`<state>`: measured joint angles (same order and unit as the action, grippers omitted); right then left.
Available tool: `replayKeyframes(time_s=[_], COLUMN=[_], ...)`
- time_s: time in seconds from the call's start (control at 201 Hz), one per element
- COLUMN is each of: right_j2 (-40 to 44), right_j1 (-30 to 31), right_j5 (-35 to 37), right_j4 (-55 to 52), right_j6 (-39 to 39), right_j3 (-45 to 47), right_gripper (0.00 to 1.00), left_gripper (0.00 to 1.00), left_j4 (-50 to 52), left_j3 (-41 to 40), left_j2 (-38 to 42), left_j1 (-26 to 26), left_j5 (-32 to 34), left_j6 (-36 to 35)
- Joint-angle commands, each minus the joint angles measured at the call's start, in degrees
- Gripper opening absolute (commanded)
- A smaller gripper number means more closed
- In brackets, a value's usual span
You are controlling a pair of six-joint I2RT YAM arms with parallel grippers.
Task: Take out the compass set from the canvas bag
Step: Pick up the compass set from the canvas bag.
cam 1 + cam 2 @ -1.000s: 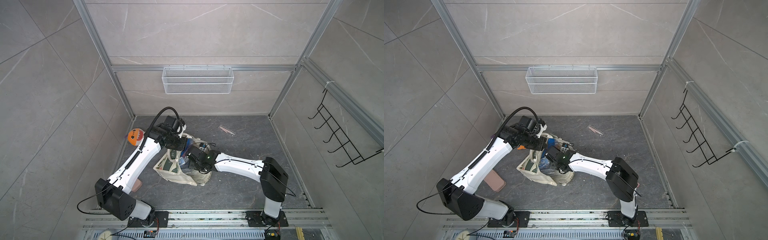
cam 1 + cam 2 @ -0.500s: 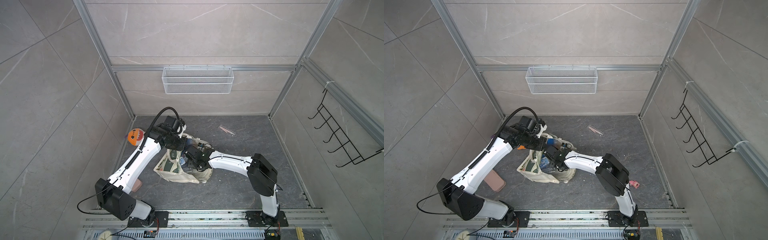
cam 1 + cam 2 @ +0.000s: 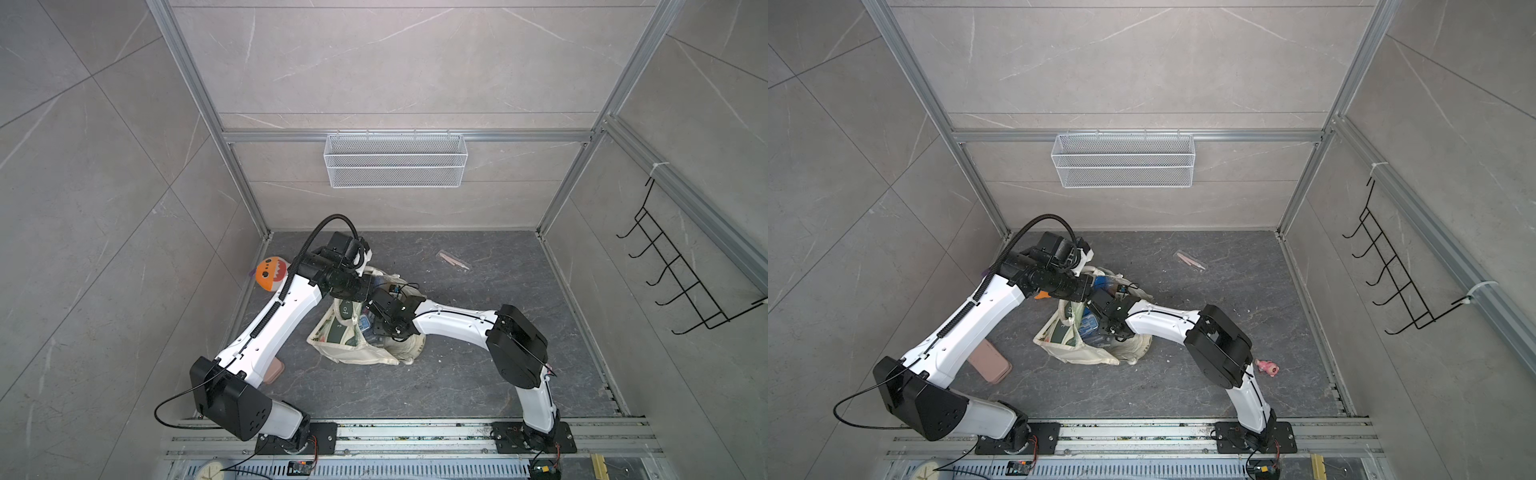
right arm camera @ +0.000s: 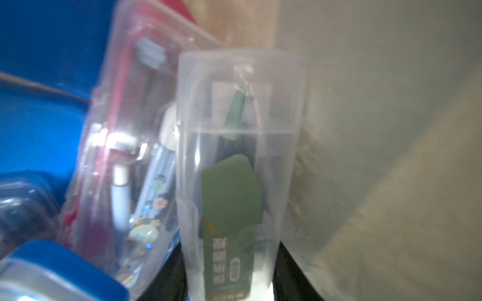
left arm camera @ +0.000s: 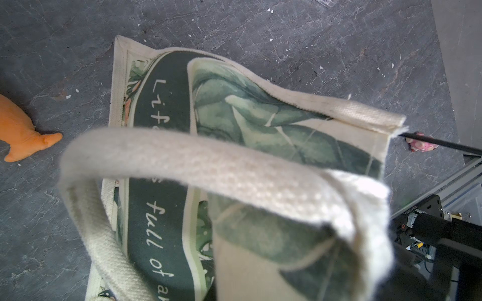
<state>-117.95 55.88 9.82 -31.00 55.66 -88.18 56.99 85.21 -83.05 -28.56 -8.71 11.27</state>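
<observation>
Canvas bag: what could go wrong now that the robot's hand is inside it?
1. The clear case with the green compass stands between the fingers of the right gripper, but a pink-edged case leans against it and might get dragged along.
2. Only the left gripper seems to hold the canvas bag up. If the cloth slips, the bag could sag shut over the cases.

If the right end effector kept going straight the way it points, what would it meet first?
Probably the clear case with green contents, standing between its jaws inside the canvas bag; depth is blurred.
</observation>
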Motion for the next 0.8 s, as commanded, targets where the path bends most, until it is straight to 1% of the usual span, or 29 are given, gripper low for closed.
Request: replayKeyframes(time_s=[0.0,0.105,0.304,0.793], right_j2=[0.4,1.9,6.1,16.3], right_j1=[-0.3,-0.2,0.9,2.5], right_j5=[-0.8,-1.0,-0.7,0.8], right_j4=[1.5,1.4,1.8,2.2], right_j6=[-3.4,-4.2,-5.3,-4.3], right_j3=[-2.4,-2.5,-1.2,4.9], right_gripper=[0.39,0.36,0.35,0.32], left_gripper=[0.00,0.00,0.00,0.00], left_j4=[-0.9,-0.9,-0.9,-1.0], left_j3=[0.7,0.7,0.6,0.7], left_j2=[3.2,3.2,3.2,3.1], left_j1=[-0.2,-0.2,-0.1,-0.2], left_j5=[-3.4,-3.2,-2.9,-2.2], left_j6=[-1.1,-0.9,-0.8,-0.3])
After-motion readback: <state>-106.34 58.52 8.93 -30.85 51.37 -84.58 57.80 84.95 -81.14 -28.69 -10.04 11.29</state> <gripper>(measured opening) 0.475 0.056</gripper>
